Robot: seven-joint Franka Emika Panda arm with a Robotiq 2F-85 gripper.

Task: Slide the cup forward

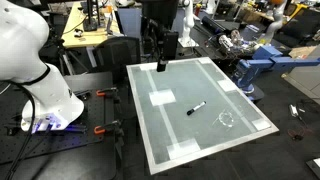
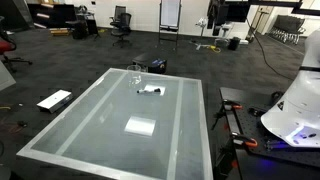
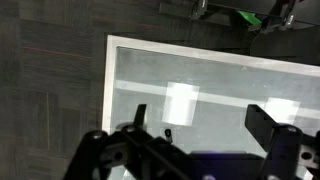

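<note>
The clear cup (image 1: 226, 118) stands on the glass-topped table (image 1: 160, 80), seen mostly as a thin round rim. It also shows in an exterior view (image 2: 135, 73) near the table's far edge. A black marker (image 1: 197, 107) lies beside it, a little apart, and shows in both exterior views (image 2: 150, 91). My gripper (image 1: 160, 50) hangs high over the tabletop, well away from the cup. In the wrist view the gripper (image 3: 200, 120) is open and empty. Only a sliver of the cup is in the wrist view.
A white patch (image 1: 162, 98) lies on the tabletop, seen also in the wrist view (image 3: 181, 100). The robot's white base (image 1: 45, 95) stands beside the table. Desks, chairs and a blue frame (image 1: 262, 68) surround it. A flat white board (image 2: 54, 100) lies on the floor.
</note>
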